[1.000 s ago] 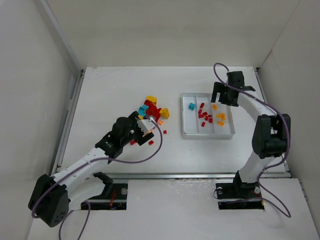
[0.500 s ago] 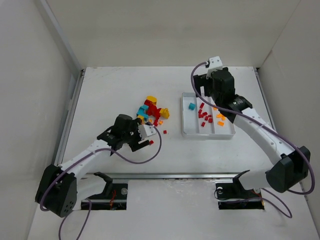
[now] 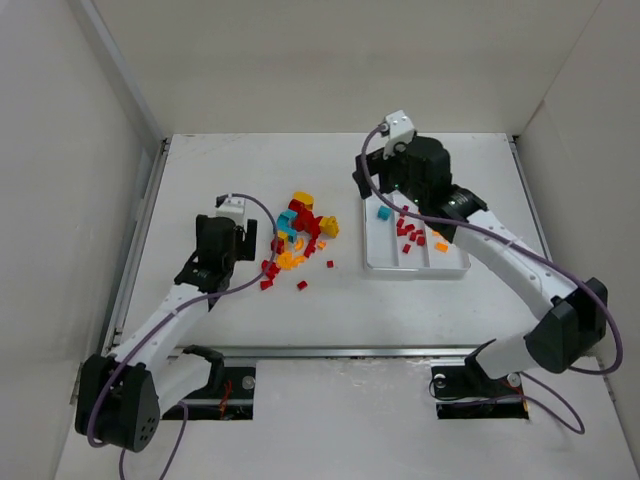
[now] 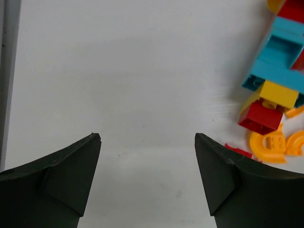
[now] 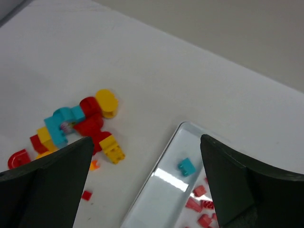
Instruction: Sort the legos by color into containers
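Left fingers [image 4: 57, 185] beside red, yellow, teal legos [image 4: 274, 94]

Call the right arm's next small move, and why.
Probably swing the right gripper left and down over a small red brick beside the loose pile. Its jaws are open and empty near the tray, whose left compartment holds just one teal lego.

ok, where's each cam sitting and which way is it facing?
Top external: above and behind the bases, looking down; left arm, right arm, lego pile, tray.
Left wrist: on its arm, facing down at bare table beside the pile; left gripper open.
Right wrist: tilted over pile and tray; right gripper open.
Shared: pile in all three.
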You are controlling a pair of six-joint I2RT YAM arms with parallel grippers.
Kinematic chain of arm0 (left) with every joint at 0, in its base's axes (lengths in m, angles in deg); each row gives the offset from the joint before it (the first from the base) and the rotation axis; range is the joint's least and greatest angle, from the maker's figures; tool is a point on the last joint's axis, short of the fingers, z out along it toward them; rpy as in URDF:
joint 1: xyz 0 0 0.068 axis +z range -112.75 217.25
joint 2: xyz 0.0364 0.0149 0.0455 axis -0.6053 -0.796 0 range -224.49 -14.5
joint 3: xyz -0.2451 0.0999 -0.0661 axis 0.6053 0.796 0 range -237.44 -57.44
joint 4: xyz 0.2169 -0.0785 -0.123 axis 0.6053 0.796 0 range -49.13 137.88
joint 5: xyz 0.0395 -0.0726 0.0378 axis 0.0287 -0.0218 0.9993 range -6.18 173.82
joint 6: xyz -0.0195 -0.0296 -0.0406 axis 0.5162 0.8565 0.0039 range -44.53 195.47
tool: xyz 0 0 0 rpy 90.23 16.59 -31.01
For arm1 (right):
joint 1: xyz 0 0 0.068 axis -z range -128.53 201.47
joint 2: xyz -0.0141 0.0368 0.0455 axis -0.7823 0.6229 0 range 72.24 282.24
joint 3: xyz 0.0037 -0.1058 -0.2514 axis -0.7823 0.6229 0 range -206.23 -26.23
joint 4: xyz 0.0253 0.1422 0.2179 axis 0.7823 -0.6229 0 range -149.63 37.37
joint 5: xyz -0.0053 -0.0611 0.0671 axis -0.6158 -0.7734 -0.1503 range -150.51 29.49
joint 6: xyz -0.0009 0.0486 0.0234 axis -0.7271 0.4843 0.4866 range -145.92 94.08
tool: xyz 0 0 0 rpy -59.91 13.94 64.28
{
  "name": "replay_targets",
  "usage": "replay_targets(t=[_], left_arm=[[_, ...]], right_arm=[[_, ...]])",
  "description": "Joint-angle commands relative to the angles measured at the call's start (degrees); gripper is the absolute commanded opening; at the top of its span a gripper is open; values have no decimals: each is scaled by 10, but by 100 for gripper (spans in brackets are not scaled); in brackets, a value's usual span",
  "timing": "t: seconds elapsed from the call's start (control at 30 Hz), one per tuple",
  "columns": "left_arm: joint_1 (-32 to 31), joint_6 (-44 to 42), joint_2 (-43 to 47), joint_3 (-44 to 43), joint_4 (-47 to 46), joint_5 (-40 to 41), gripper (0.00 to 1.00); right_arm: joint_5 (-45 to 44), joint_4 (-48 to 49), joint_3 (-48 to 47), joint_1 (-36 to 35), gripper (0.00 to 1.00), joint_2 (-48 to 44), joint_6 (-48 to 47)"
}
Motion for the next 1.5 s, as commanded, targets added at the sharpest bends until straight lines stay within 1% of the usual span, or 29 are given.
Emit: replay_targets(t=[0.0, 0.03, 0.07, 0.1, 0.17, 0.23, 0.3, 0.33, 0.37, 0.43, 0.5, 0.63, 0.77, 0.83, 0.93, 1.07, 1.1, 1.17, 1.27, 1.3, 1.33, 1.4, 1.43, 1.47], left_arm=[[0, 119, 43, 27, -43, 67, 77], [0, 126, 57, 35, -56, 73, 77], [0, 139, 66, 43, -63, 78, 77], [0, 145, 74, 52, -70, 78, 77], [0, 145, 98, 67, -79, 78, 77], [0, 154, 122, 82, -90, 72, 77], [0, 161, 138, 88, -96, 59, 77], [0, 161, 145, 88, -96, 59, 77], [0, 166, 157, 94, -101, 50, 77], [0, 172, 167, 100, -107, 50, 77], [0, 177, 184, 124, -124, 50, 76], [0, 177, 206, 130, -130, 43, 76], [0, 177, 219, 137, -135, 37, 76], [0, 177, 225, 137, -135, 37, 76], [0, 177, 225, 137, -135, 37, 76], [0, 183, 230, 143, -135, 37, 76], [0, 183, 230, 143, -135, 37, 75], [0, 183, 230, 143, -135, 37, 75], [0, 183, 235, 143, -135, 37, 75], [0, 183, 235, 143, -135, 32, 75], [0, 183, 235, 143, -135, 32, 75], [0, 183, 240, 143, -135, 32, 75], [0, 183, 240, 143, -135, 32, 75], [0, 183, 240, 143, -135, 32, 75]], right_arm=[[1, -67, -26, -73, 98, 49, 49], [-28, -96, -40, -88, 89, 87, 56], [-46, -125, -47, -97, 83, 104, 81], [-46, -143, -47, -103, 79, 117, 98], [-20, -160, -26, -103, 75, 132, 152], [-4, -160, -18, -110, 73, 147, 178], [-20, -165, -11, -122, 73, 170, 197], [-44, -175, -17, -130, 73, 180, 197], [-49, -189, -31, -142, 74, 192, 203], [-50, -204, -47, -148, 74, 231, 208], [-56, -215, -67, -154, 74, 259, 208], [-56, -215, -80, -166, 74, 291, 214], [-50, -215, -85, -166, 67, 318, 244], [-57, -221, -90, -166, 61, 327, 256], [-57, -221, -96, -166, 57, 342, 256], [-56, -215, -108, -166, 44, 358, 245], [-56, -221, -108, -166, 42, 364, 245], [-50, -215, -108, -166, 42, 364, 245], [-50, -215, -108, -166, 36, 364, 245], [-50, -215, -108, -166, 33, 364, 245], [-44, -215, -108, -166, 26, 369, 245], [-44, -215, -108, -166, 17, 369, 245], [-44, -215, -108, -166, 9, 363, 245], [-44, -215, -108, -166, 5, 363, 245]])
